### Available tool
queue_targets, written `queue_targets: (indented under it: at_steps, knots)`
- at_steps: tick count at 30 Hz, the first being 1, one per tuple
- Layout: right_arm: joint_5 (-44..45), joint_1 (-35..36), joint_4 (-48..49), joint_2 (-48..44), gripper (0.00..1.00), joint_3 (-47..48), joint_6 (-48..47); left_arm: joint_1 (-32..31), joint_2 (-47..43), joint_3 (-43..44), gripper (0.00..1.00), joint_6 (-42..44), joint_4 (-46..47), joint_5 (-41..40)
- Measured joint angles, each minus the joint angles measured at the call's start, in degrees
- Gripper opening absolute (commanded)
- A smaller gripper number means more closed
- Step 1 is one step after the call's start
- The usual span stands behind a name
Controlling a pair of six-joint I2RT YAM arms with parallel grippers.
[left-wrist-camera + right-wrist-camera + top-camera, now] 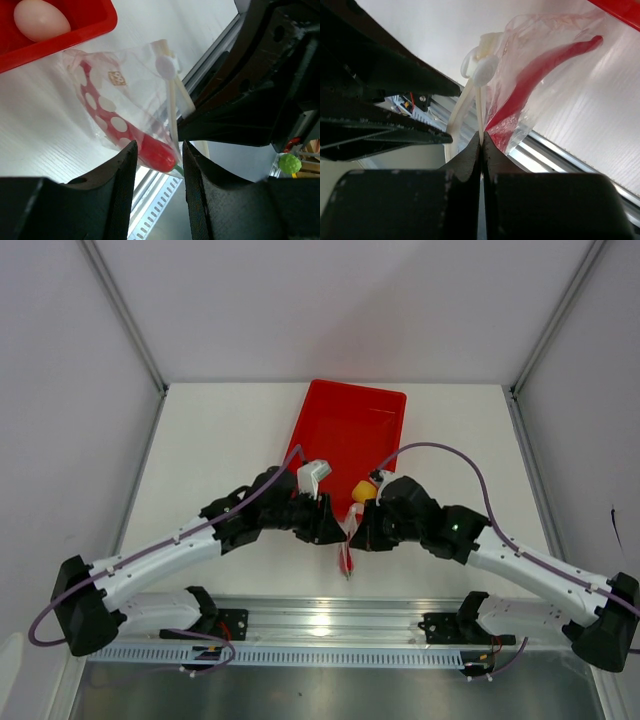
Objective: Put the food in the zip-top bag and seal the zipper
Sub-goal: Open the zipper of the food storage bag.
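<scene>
Near the red rectangular plastic tray (340, 420), right arm (520, 560) angled inward, jaws pinched shut on the clear crinkly zip-top bag (135, 85); left arm (170, 545) mirrored it, jaws half-open around the bag's end.

The left arm (170, 545) and right arm (520, 560) both stretch low and inward from their bases, elbows outward, so the wrists meet nose to nose midway between them. The left gripper (158, 146) has its jaws part-way apart, one finger on either side of the bag (135, 75). The right gripper (481, 142) has its jaws pressed together, pinching the bag's edge strip.
</scene>
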Motion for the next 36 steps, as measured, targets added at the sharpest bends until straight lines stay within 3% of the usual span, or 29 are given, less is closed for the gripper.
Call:
queue_targets:
  at_steps: [7, 22, 25, 26, 27, 36]
  knots:
    - [-0.02, 0.46, 1.86, 1.36, 0.00, 0.15, 0.79, -1.38, -2.19, -1.09, 0.43, -0.04, 0.37, -0.39]
    - [-0.37, 0.98, 4.15, 2.93, 0.00, 0.31, 1.60, -1.77, -2.32, -3.69, 0.25, 0.00, 0.24, -1.40]
    - [-0.42, 1.07, 4.39, 2.95, 0.00, 0.31, 1.57, -1.77, -1.84, -3.69, 0.16, 0.00, 0.17, -1.55]
    - [-0.42, 1.07, 4.33, 3.04, 0.00, 0.31, 1.62, -1.77, -1.55, -3.67, 0.03, 0.02, 0.07, -1.64]
    - [-0.48, 1.09, 4.52, 3.10, 0.00, 0.31, 1.62, -1.77, -1.25, -3.67, 0.01, -0.13, -0.04, -1.73]
    - [2.10, 1.31, 3.15, 4.46, 0.02, 1.27, 1.33, -1.92, -1.20, -0.37, 0.00, 1.38, -7.78, -7.34]
